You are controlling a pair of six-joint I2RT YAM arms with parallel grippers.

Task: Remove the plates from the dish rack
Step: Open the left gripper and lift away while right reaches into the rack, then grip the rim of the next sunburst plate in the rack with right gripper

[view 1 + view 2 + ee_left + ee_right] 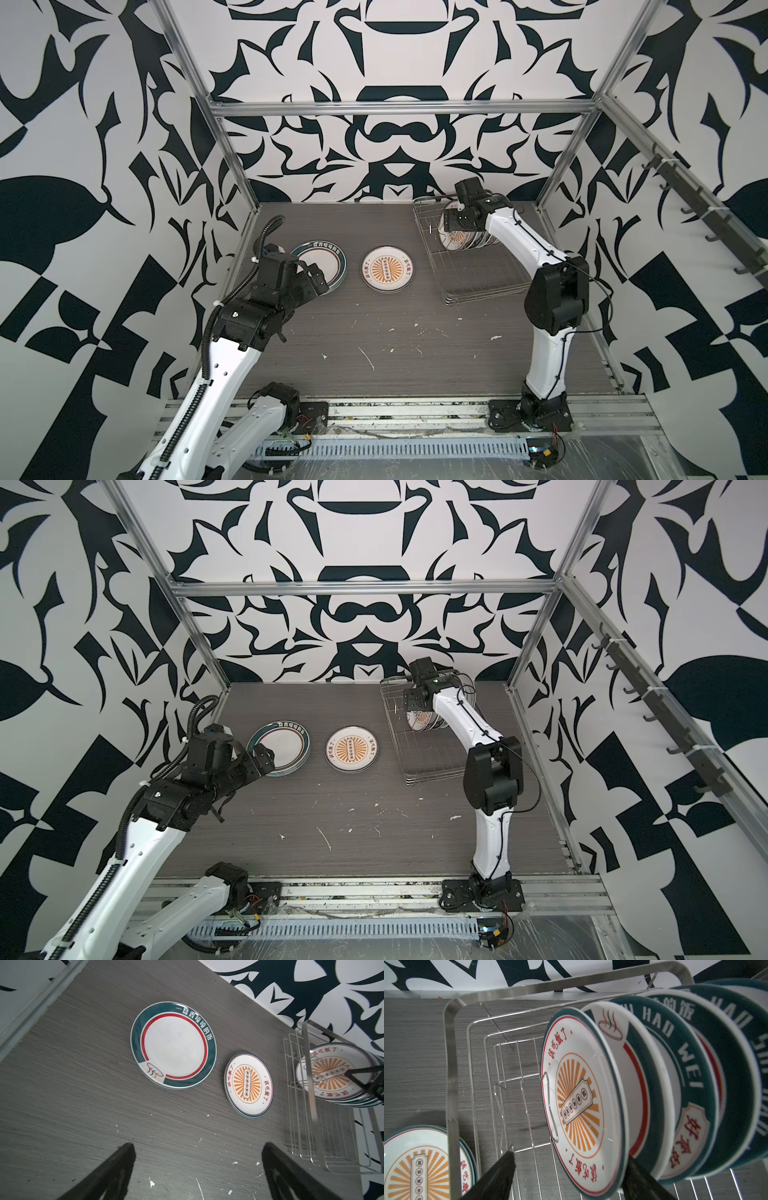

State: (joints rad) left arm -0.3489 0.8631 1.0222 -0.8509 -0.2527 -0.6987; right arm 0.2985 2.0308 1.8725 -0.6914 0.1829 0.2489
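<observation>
L gripper (198, 1147) wide open, empty, above table (374, 332) at left, teal-rim plate stack (332, 266) flat beside it, sunburst plate stack (387, 270) flat mid-table, dish rack (482, 274) far right w/ other plates (691, 1076) upright at its far end, R gripper (571, 1158) part-open, straddling front sunburst plate (581, 1095), not clamped

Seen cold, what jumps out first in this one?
The bold black-and-white patterned walls dominate both top views. Next comes the row of plates standing on edge in the dish rack at the far right of the table, with the right gripper straddling the front sunburst plate, jaws open. Left of centre, a teal-rimmed plate and a second sunburst plate lie flat.
</observation>
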